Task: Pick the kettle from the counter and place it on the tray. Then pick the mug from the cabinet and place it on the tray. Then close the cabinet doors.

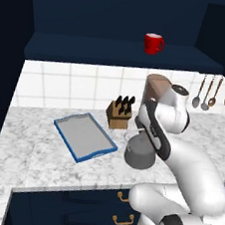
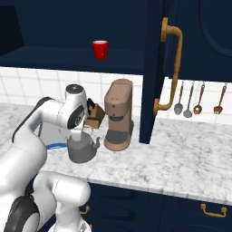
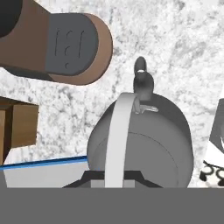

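We see the kettle [image 1: 140, 155] sitting upright on the counter [image 1: 28, 158], just right of the tray [image 1: 84, 136] and near the front of the brown coffee machine [image 2: 118, 114]. The arm reaches down over it, and the gripper [image 3: 114, 177] sits directly above the kettle's top; in the hand view the pale arched handle runs from the spout side straight down into the dark fingertips [image 3: 94, 178], which stand pressed together on it, so we record the fingers as pinching the kettle's handle. We cannot tell from the base views whether the kettle's base has left the stone. The spout points away from the hand, toward open counter. The tray lies flat and bare on the counter, set at an angle, its blue rim visible beside the kettle in the hand view. A wooden knife block [image 1: 119, 113] stands by the tiled wall, between tray and coffee machine. Above, the cabinet [image 1: 117, 52] is open; the mug [image 1: 153, 43] stands upright on its shelf. One of the cabinet doors [image 2: 181, 59] swings out at the right, brass handle facing us. Utensils [image 2: 188, 99] hang on the wall further right.
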You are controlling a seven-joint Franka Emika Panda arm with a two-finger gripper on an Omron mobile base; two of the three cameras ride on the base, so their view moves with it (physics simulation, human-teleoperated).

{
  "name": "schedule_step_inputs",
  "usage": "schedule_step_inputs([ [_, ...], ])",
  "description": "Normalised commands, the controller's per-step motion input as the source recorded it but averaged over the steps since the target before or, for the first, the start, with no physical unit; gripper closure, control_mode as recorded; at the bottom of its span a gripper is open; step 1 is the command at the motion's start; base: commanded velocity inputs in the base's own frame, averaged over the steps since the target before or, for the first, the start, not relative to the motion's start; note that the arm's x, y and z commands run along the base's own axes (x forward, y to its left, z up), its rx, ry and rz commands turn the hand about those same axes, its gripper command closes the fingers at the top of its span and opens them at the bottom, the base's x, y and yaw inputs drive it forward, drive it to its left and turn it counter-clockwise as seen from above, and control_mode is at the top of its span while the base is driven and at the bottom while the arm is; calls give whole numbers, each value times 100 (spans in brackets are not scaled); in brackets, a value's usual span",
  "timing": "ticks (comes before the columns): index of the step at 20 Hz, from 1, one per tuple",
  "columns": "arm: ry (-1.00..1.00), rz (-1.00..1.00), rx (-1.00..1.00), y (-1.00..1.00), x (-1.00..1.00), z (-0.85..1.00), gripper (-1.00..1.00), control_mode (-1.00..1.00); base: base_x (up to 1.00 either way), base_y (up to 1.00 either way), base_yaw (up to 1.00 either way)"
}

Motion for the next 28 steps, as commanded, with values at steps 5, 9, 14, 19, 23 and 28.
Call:
schedule_step_inputs([
  [5, -20, 0, -7, 0, -36, 74, 100, -100, 0, 0, 0],
  [9, -25, 0, -5, 6, -52, 45, 100, -100, 0, 0, 0],
  [14, -26, 0, -1, 10, -59, 24, 100, -100, 0, 0, 0],
  [19, -33, 2, -2, 16, -33, 43, 100, -100, 0, 0, 0],
  [23, -13, 7, -9, 31, -10, 31, 100, -100, 0, 0, 0],
  [28, 1, 5, -17, 70, -2, 13, 100, -100, 0, 0, 0],
])
